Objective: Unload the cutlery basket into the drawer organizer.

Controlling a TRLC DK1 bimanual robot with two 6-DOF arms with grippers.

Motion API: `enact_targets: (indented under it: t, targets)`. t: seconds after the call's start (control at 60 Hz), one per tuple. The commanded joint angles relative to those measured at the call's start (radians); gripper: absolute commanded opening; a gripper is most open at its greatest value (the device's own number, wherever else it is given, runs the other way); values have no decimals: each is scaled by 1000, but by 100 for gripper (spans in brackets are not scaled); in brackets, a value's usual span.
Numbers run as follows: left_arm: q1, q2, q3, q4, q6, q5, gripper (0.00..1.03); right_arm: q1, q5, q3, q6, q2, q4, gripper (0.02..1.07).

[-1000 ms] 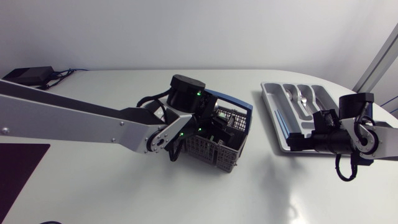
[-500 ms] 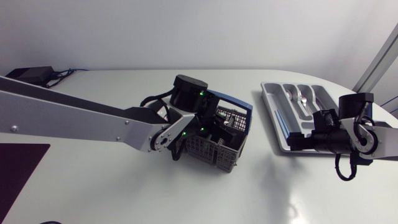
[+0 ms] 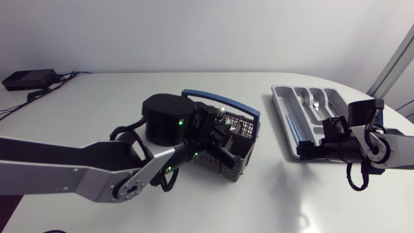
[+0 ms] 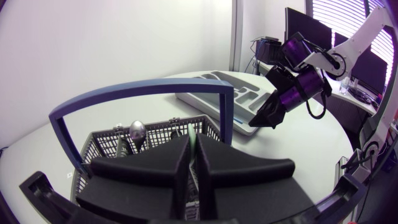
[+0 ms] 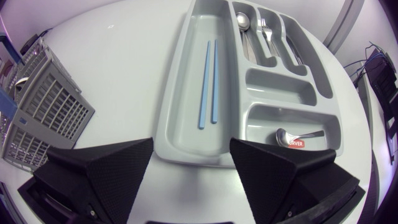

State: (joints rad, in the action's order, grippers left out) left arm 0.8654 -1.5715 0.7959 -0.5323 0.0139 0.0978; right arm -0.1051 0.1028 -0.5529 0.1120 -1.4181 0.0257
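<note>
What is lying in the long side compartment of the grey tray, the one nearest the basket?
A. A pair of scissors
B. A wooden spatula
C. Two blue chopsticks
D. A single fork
C: the right wrist view shows two blue chopsticks lying side by side in the long compartment of the drawer organizer, just ahead of the right arm's open end effector.

Grey mesh cutlery basket point(image 3: 240, 139) with blue arched handle, upright near the counter's middle, holding a spoon point(image 4: 137, 130) and a pale green utensil point(image 4: 193, 129) pinched in the left claw point(image 4: 194, 143). Grey drawer organizer point(image 3: 279, 103) by the right edge contains two blue chopsticks point(image 5: 207, 84), spoons point(image 5: 242, 22) and a fork point(image 5: 263, 26).
</note>
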Motion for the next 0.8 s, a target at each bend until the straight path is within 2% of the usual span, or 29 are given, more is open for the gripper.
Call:
enact_targets:
  t: [0.0,0.133,0.3,0.433,0.517,0.567,0.633,0.7,0.717,0.75,0.783]
  targets:
    - [18,44,-67,-63,-6,31,4,19,-9,25,-11,25,-6,91]
    - [15,88,-77,-117,8,46,4,30,-17,33,-14,64,-7,91]
    - [26,137,-34,-118,11,60,4,36,-17,31,-12,108,-26,91]
    - [17,180,22,-71,17,60,4,44,2,24,-5,206,-63,91]
    - [0,199,49,-23,38,56,4,50,60,7,3,304,-122,91]
    - [-19,208,77,38,66,28,4,54,103,-7,6,354,-162,91]
    - [-54,212,129,160,103,-109,4,65,166,-25,18,415,-225,91]
    - [-74,222,155,216,126,-191,4,93,216,-39,26,452,-270,91]
    - [-86,223,175,267,130,-241,4,102,241,-44,28,469,-287,91]
    - [-97,229,180,281,147,-271,4,108,275,-53,29,484,-306,91]
    - [-106,232,197,315,155,-337,4,114,313,-59,34,499,-323,93]
